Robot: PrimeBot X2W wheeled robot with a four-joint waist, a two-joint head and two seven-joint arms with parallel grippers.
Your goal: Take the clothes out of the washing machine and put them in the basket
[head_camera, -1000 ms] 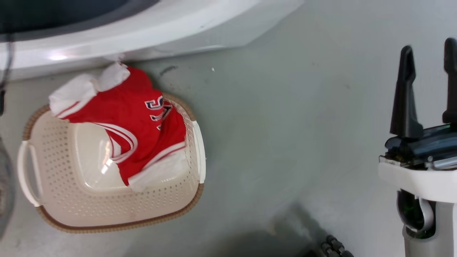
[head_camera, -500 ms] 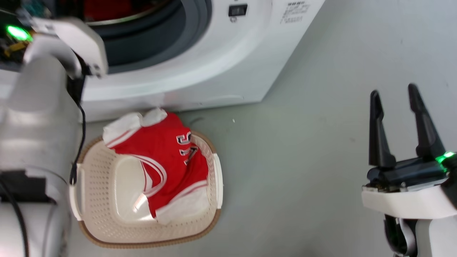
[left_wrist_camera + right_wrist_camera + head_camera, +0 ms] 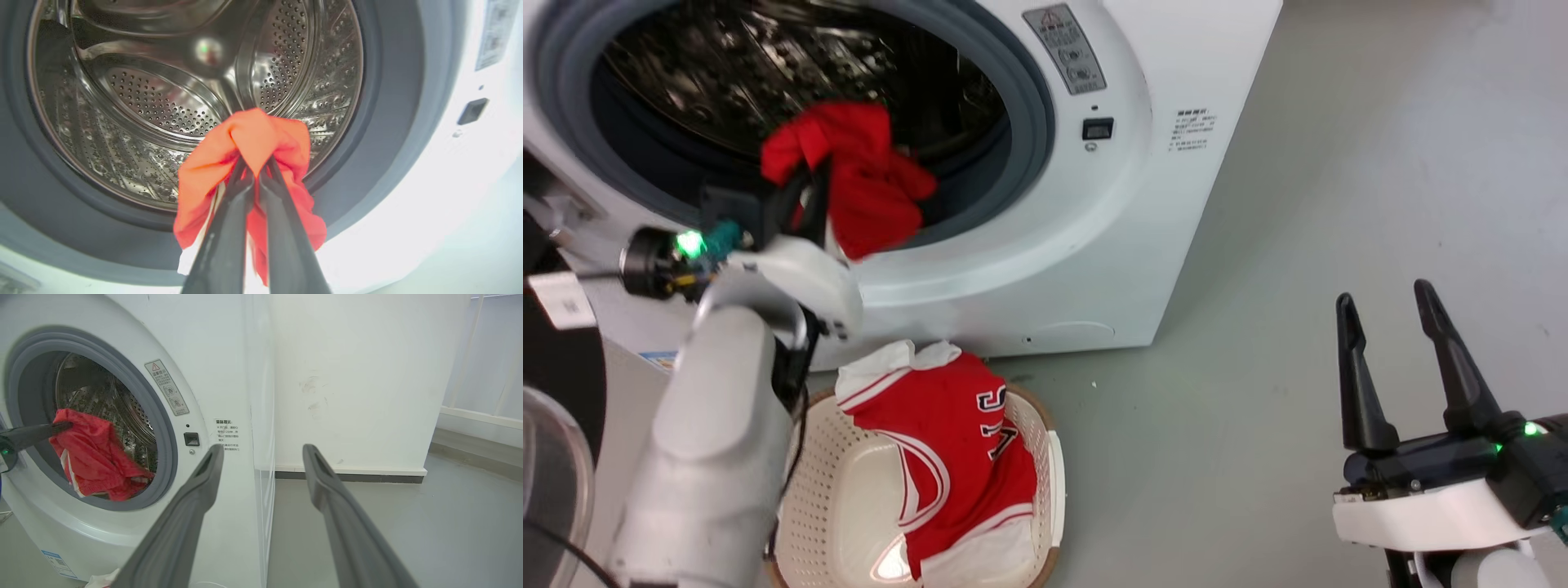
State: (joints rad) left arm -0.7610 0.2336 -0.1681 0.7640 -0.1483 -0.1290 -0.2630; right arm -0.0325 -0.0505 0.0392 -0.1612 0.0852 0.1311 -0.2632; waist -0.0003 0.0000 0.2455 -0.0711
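The plainer red piece [image 3: 866, 175] hangs at the mouth of the washing machine [image 3: 1094, 245], bunched over the tips of the left gripper [image 3: 255, 165] and drooping in front of the lower part of the grey rubber ring [image 3: 1033, 122]. The left wrist view shows the two dark fingers pressed nearly together with the cloth pinched between them, and the perforated steel drum [image 3: 155, 102] behind looks bare of laundry as far as that view reaches. Below the washer's front, the basket [image 3: 1055, 474] sits on the grey floor [image 3: 1258, 392] just beside the machine's base. The red jersey [image 3: 947, 425] lies in it along its right side — white trim spills over the rim nearest the washer, and the striped and lettered panels face up. Well apart on the right, the right gripper [image 3: 1382, 294] hovers over bare floor with its fingers spread wide and nothing between them, pointing toward the washer's front corner.
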